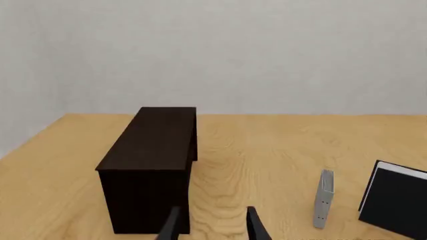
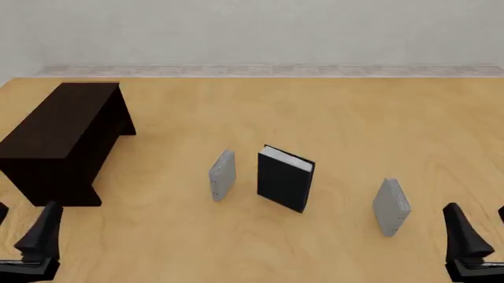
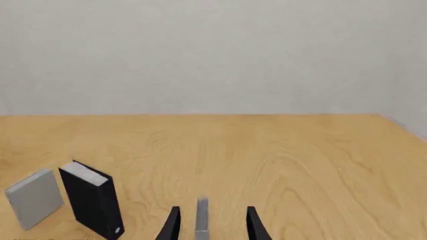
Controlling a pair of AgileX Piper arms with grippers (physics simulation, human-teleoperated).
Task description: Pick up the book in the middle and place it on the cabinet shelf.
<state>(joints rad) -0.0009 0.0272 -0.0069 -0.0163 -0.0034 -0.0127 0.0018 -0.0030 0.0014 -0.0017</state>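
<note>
The black book [image 2: 285,178] with white page edges stands upright mid-table between two thinner grey books. It also shows in the left wrist view [image 1: 397,200] and the right wrist view [image 3: 90,200]. The dark cabinet shelf [image 2: 67,132] lies at the far left, with nothing on its flat top [image 1: 153,140]. My left gripper [image 2: 22,227] is open at the near left corner, just in front of the cabinet's near end, and its fingers [image 1: 172,225] hold nothing. My right gripper [image 2: 480,227] is open at the near right, well away from the black book.
One grey book [image 2: 223,175] stands just left of the black book. The other grey book [image 2: 391,207] stands to its right, ahead of my right gripper and edge-on between its fingers [image 3: 201,217] without touching them. A pale wall runs along the table's far edge.
</note>
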